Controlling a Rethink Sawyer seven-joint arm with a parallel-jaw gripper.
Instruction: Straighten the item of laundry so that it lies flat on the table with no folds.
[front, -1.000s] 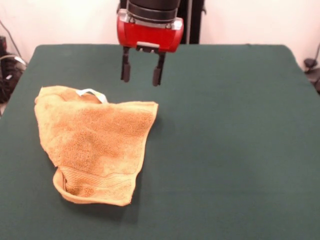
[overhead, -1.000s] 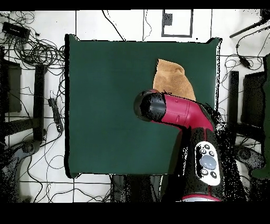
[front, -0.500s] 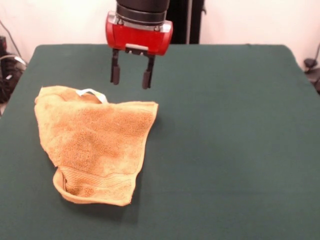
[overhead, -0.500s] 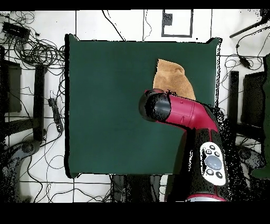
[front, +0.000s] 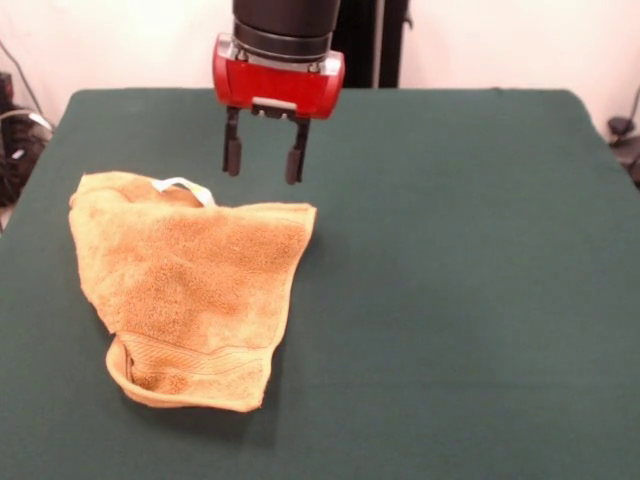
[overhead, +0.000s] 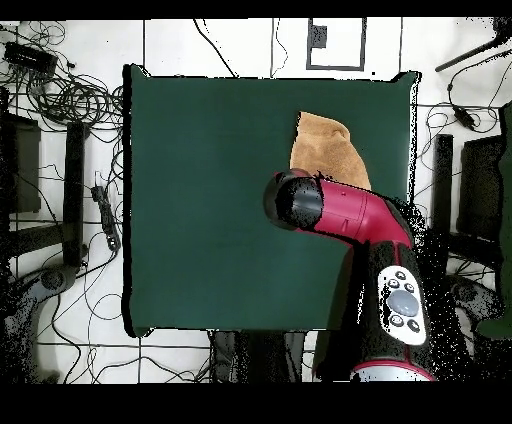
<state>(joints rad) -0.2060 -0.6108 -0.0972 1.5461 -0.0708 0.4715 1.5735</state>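
The red and black arm's gripper (front: 264, 163) has slid leftward in the front view over the last second — from a spot beyond the towel's right-hand corner to one beyond its far edge — and in the last half second it has barely moved, only settling a touch lower. Its two dark fingers (front: 232, 155) hang apart with nothing between them, clear of the cloth and above the dark green felt-covered table (front: 470, 270).

The golden-orange terry hand towel (front: 185, 285) has not shifted at all. It lies on the left part of the table in the front view, crumpled into a rough wedge: broad at the far side, narrowing toward the near side, where a woven border band (front: 195, 362) curls up over a fold. A small white tag loop (front: 183, 186) sits on the far edge, just left of and nearer than the fingers. In the overhead view only part of the towel (overhead: 322, 148) shows, the rest hidden under the arm (overhead: 345, 212).

My reading — the sideways travel is done and the gripper is lined up for a descent onto the far edge near the loop. No straightening has begun; the folds are all still there.
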